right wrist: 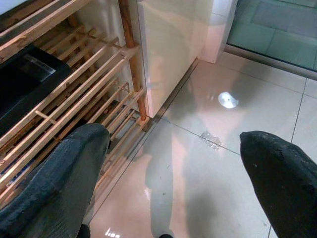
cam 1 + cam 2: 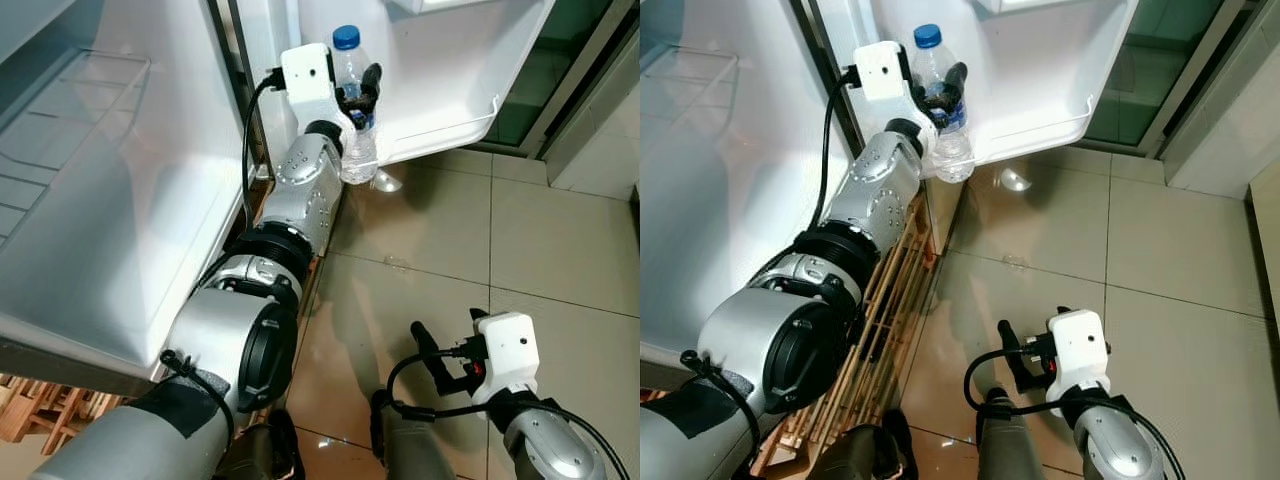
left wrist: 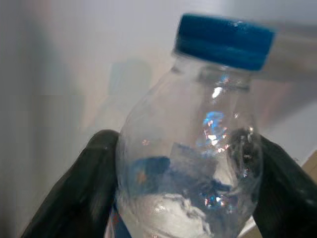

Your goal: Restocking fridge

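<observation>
- Left gripper [image 2: 358, 97] is raised in front of the open fridge door [image 2: 440, 90], its two black fingers [image 3: 84, 183] clamped on either side of a clear water bottle [image 2: 352, 100]
- Upright in that grasp, the bottle has a blue cap [image 2: 346, 37] on top and a blue label partly hidden behind the fingers; its base hangs level with the lower edge of the door, just beside the door's white inner panel
- From the left wrist view the bottle's neck and shoulder stand between the finger pads, with the white door blurred behind
- Right gripper [image 2: 450, 345] hangs low by the robot's side above the tiled floor [image 2: 560, 240], well apart from the bottle, its fingers [image 1: 59, 178] spread wide with nothing between them
- Through the right wrist view, a wooden slatted rack [image 1: 64, 104] sits beside the base of the fridge, and the glossy floor shows a small bright reflection
- Inside the fridge [image 2: 100, 200] to the robot's left, a clear shelf [image 2: 70, 110] is visible against the white interior
- Wooden slats of the rack also show under the left arm in the right eye view
</observation>
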`<state>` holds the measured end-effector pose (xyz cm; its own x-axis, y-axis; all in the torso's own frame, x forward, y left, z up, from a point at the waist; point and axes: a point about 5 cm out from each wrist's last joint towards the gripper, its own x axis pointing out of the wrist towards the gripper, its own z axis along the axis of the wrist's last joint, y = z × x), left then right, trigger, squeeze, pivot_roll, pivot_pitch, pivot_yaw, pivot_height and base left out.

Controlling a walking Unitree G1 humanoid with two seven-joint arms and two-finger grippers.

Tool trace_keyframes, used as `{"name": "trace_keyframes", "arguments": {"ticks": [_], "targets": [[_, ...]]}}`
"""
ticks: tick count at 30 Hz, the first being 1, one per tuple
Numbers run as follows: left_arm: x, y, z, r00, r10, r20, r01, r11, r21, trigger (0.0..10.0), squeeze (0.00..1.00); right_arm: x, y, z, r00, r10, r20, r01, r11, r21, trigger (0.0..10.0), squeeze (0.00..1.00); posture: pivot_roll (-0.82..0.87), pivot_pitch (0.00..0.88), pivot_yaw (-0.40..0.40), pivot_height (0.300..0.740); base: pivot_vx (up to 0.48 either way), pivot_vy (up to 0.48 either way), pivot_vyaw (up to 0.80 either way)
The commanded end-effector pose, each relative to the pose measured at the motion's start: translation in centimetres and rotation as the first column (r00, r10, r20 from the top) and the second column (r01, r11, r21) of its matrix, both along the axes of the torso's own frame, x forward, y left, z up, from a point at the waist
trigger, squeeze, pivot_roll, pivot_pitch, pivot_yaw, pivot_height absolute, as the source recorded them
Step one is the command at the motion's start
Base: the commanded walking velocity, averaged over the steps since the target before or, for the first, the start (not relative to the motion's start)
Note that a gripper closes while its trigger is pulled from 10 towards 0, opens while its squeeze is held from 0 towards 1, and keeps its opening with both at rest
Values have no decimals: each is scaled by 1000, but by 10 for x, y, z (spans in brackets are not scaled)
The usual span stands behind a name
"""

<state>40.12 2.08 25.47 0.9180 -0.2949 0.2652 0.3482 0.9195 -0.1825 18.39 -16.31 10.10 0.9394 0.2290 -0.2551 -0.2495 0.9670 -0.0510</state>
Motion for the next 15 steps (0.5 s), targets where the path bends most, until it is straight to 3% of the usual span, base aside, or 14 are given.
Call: {"name": "trace_keyframes", "arguments": {"ticks": [1,3,7,15], "targets": [[-3,-4,9,997,-4,73,-1,998,62,10000,1000,-1,-2,-5,1000,2,-26,-2,1000,-13,10000,180,-392,209,57,740,0,0,0],[-7,-7,23,984,-8,179,-10,995,97,10000,1000,2,-1,-6,1000,7,-23,-7,1000,-14,10000,180,-388,202,57,740,0,0,0],[-13,-6,47,950,9,311,-42,994,100,10000,1000,6,0,-6,1000,12,-18,-13,1000,-13,10000,184,-381,193,57,740,0,0,0],[-10,9,64,940,83,330,-95,995,22,10000,1000,12,1,-8,1000,24,-14,-24,1000,-13,10000,180,-369,176,54,740,0,0,0]]}}
